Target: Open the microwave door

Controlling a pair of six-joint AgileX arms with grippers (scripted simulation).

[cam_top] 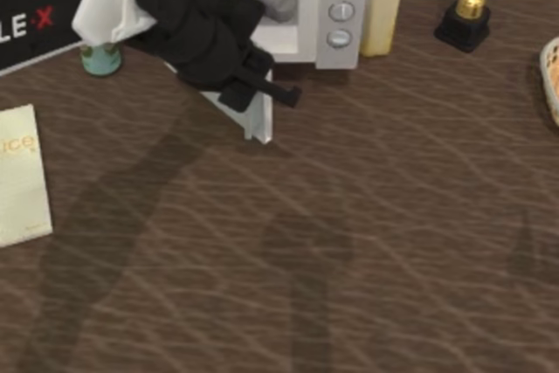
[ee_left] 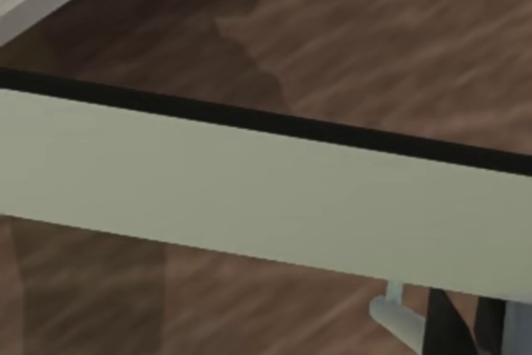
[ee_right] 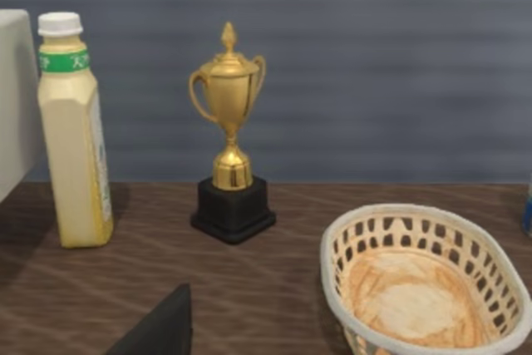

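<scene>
Nearest the top camera: my left arm's dark bulk, reaching over the microwave (cam_top: 336, 6) at the table's far edge, centre-left.

Far left: a pale booklet (cam_top: 22, 172) lies flat; a small green-lidded jar (cam_top: 100, 58) stands by the arm's white base.

The left gripper (cam_top: 284, 93) sits at the free end of the microwave door (cam_top: 258, 115). The door stands swung out, edge-on from above, running from the oven's front toward me, cavity exposed behind it. In the left wrist view the door's pale edge (ee_left: 266, 197) fills the frame close up. The fingers look closed around the door's outer end, though the contact itself is hidden; I judge it a hold, not certain.

What matters next: the hinge lies on the oven's left side, so further opening means sweeping the free end leftward in an arc.

Right of the microwave: yellow bottle (ee_right: 71, 130), gold trophy (ee_right: 229, 135), wicker basket (ee_right: 424, 284).

Right arm parked off to the right; I cannot tell how its fingers stand.
</scene>
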